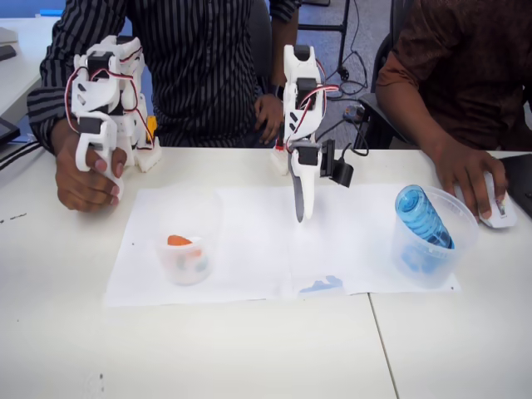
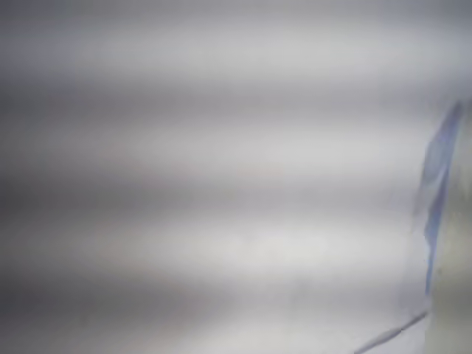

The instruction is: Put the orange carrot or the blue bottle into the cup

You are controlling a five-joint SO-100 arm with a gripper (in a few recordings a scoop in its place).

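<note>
In the fixed view, the jaws of the gripper [image 1: 300, 214] are seen pressed together and empty, pointed down over the white paper [image 1: 249, 220] on the surface [image 1: 249, 349]. The orange carrot [image 1: 179, 241] is seen inside a clear cup [image 1: 187, 259] at left; the blue bottle [image 1: 422, 216] is leaned inside the cup [image 1: 432, 241] at right. In the wrist view, blurred paper and a blue streak [image 2: 439, 177] at right are shown.

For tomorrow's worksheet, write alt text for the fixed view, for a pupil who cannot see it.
A white robot arm's end effector points down at white paper between two clear cups. The left cup holds the orange carrot; the right cup holds the tilted blue bottle. Two people sit behind the table.
</note>
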